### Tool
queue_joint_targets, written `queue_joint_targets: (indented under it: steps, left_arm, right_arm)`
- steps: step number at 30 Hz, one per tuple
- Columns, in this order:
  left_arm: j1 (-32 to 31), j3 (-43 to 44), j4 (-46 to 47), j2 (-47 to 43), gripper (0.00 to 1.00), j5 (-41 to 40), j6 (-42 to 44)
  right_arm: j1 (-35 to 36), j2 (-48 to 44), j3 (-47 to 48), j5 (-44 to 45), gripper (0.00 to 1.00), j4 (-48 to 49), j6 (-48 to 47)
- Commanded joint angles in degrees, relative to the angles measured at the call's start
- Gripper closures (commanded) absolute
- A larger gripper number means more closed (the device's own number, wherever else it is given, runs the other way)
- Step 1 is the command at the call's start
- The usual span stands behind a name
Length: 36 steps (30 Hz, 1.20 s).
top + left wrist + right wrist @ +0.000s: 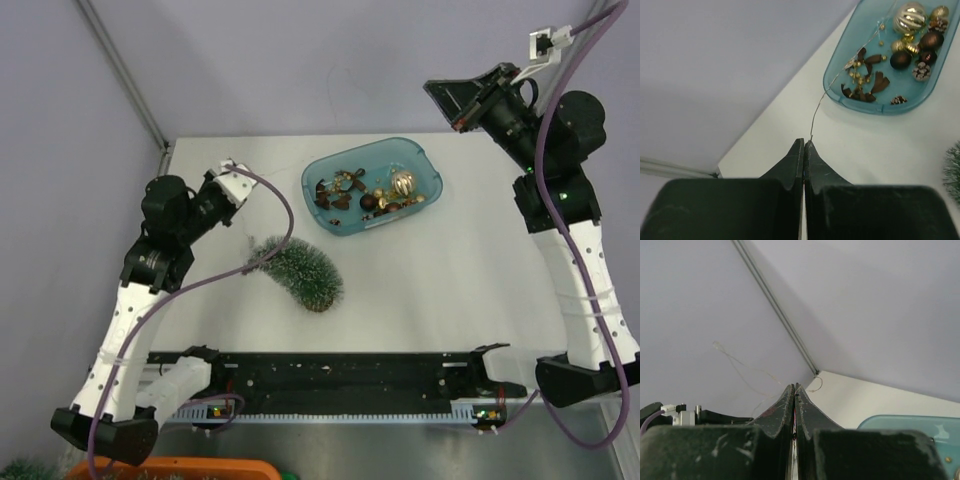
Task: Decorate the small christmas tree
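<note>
You're pinching the bead wire [815, 111] in the closed left end effector [804, 141], right end effector [794, 386] closed up far right, so be drawing it quickly through the air, high above the counter.

On my white table [430, 300] sits a translucent blue tray [395, 152] holding a striped gold bauble [909, 17], dark brown balls [900, 59], pinecones [921, 71], brown bows [879, 82] and gold beads [856, 75]. A thin wire [816, 112] trails over its rim above the table.

Bright, soft, even light, faint shadows on the table [450, 280], wrist views blurred in the foreground
</note>
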Motion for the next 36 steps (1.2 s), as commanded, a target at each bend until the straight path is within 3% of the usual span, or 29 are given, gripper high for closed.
queue_joint_targets:
  steps: [1, 9, 14, 25, 36]
  left_arm:
    - [1.47, -5.42, 0.84, -2.73, 1.00, -2.10, 0.37]
    - [5.52, -8.15, 1.63, -1.33, 1.00, -3.33, -3.94]
    - [6.22, -7.89, 4.35, 0.34, 1.00, -2.02, -5.34]
    - [6.22, 10.99, 1.72, 11.68, 1.00, 10.81, -17.29]
    - [7.36, 12.41, -4.08, 9.31, 1.00, 7.57, -10.54]
  right_arm:
    - [-0.79, -2.60, -3.46, 2.27, 1.00, -0.38, -3.66]
    - [-1.05, -4.00, -11.11, 11.94, 1.00, -3.80, -9.82]
    - [-3.86, -5.67, -14.72, 13.09, 1.00, -3.72, -10.09]
    - [-5.01, -3.92, -11.56, 10.19, 1.00, -3.02, -8.86]
    - [-5.10, -2.16, -9.27, 12.92, 1.00, -3.55, -10.09]
